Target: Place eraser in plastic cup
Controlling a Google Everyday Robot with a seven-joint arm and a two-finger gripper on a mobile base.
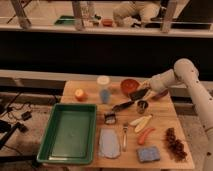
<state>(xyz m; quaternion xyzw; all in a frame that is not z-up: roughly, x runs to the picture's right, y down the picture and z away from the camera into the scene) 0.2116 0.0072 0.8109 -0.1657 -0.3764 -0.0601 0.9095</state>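
Note:
The plastic cup (104,89), a tall tumbler whitish at the top and blue below, stands at the back middle of the wooden table (162,117). My gripper (143,90) hovers to the cup's right, just beside a red bowl (128,85). It is shut on the eraser (138,94), a flat black block that sticks out tilted down to the left. The white arm (175,75) reaches in from the right.
A small metal cup (142,106) and a black-handled utensil (122,106) lie under the gripper. A green tray (70,132) fills the left. An orange fruit (80,94), banana (140,121), carrot (145,135), blue sponge (148,154), fork (124,137) and grey cloth (108,143) are spread around.

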